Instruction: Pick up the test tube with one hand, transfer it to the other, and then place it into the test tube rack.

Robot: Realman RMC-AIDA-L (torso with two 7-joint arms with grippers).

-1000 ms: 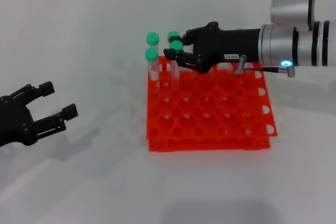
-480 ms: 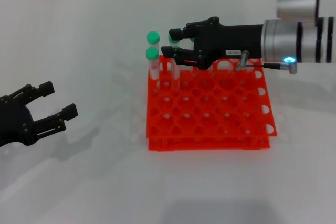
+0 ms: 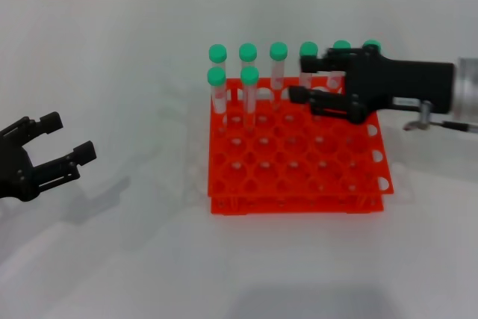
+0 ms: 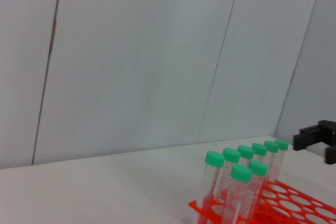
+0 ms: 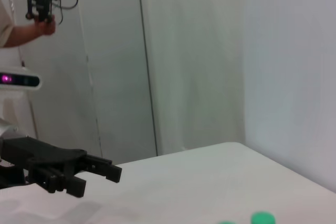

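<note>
The orange-red test tube rack [image 3: 299, 184] stands mid-table. Several green-capped tubes stand upright in it: a back row and two in the second row. The test tube [image 3: 249, 87] is the right one of those two; it also shows in the left wrist view [image 4: 258, 167]. My right gripper [image 3: 297, 80], black with a white label, hovers open and empty over the rack's back right part, to the right of that tube and apart from it. My left gripper [image 3: 69, 136] is open and empty, low at the far left; the right wrist view shows it too [image 5: 97, 178].
The white table [image 3: 134, 50] spreads all around the rack, with a white panelled wall [image 4: 131, 61] behind. A person [image 5: 21, 30] holding a device stands far off in the right wrist view.
My right gripper has let go of the tube in the rack's second row and drawn back to the right, uncovering the back row. My left gripper has shifted slightly left.
</note>
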